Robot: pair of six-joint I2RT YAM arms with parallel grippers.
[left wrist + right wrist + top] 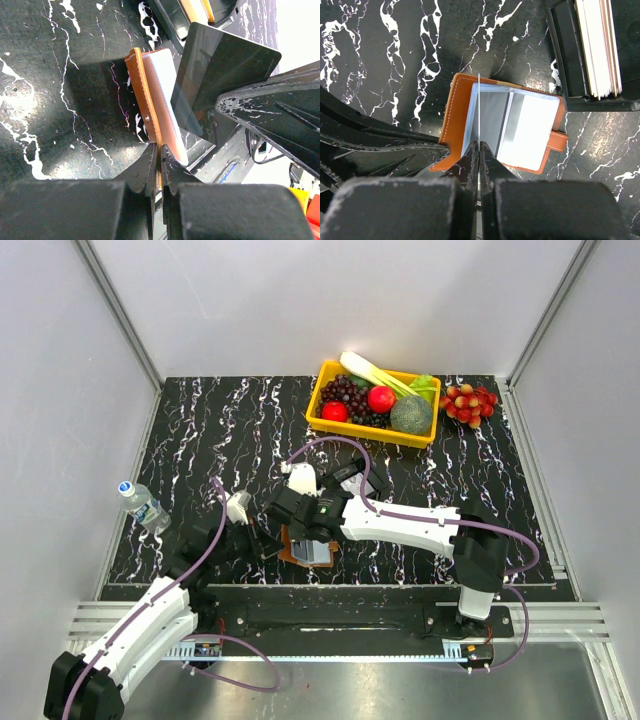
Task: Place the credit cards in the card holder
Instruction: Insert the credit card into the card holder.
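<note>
The card holder, brown outside and pale inside, lies open on the black marbled table, its snap tab pointing right. My left gripper is shut on the edge of its brown cover, at the holder's left side. My right gripper is shut on a dark grey credit card. That card stands on edge over the holder's left pocket and shows as a thin line in the right wrist view. From above, both grippers crowd over the card holder.
A small black open-topped box holding several more cards sits just beyond the holder. At the back of the table stand a yellow basket of fruit and vegetables and a bunch of grapes. A water bottle stands at the left edge.
</note>
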